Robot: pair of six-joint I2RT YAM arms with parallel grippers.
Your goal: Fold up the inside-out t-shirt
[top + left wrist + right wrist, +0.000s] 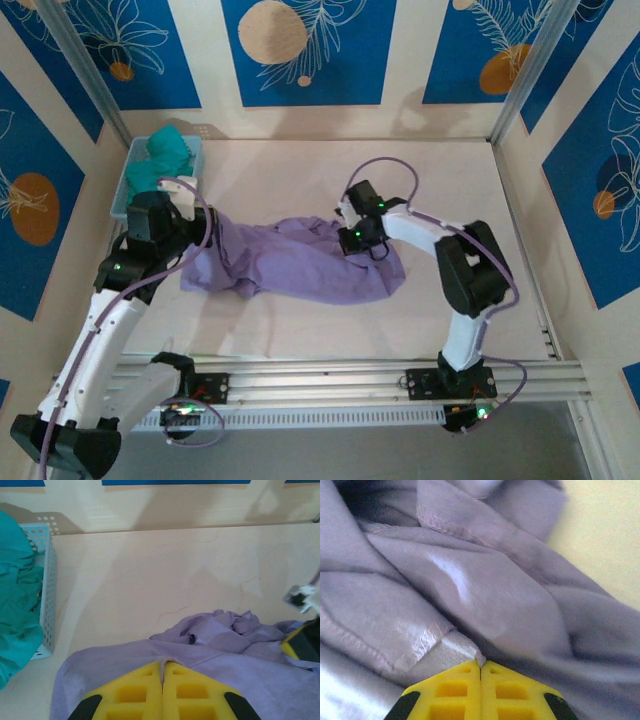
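The inside-out t-shirt (300, 260) is a lavender cloth lying crumpled across the middle of the table, its seams showing. My left gripper (163, 663) is shut on a fold at the t-shirt's (250, 670) left end; a thin ridge of cloth runs between the yellow pads. Over the shirt's right part, my right gripper (480, 664) is shut on a small pinch of the t-shirt (485, 595), beside a stitched hem. From above, the left gripper (203, 232) and the right gripper (352, 240) both sit at the cloth.
A light blue perforated basket (122, 190) at the back left holds a teal-green garment (160, 160); the basket (46, 595) stands just left of my left gripper. Bare table lies behind the shirt. An aluminium rail (350, 375) runs along the near edge.
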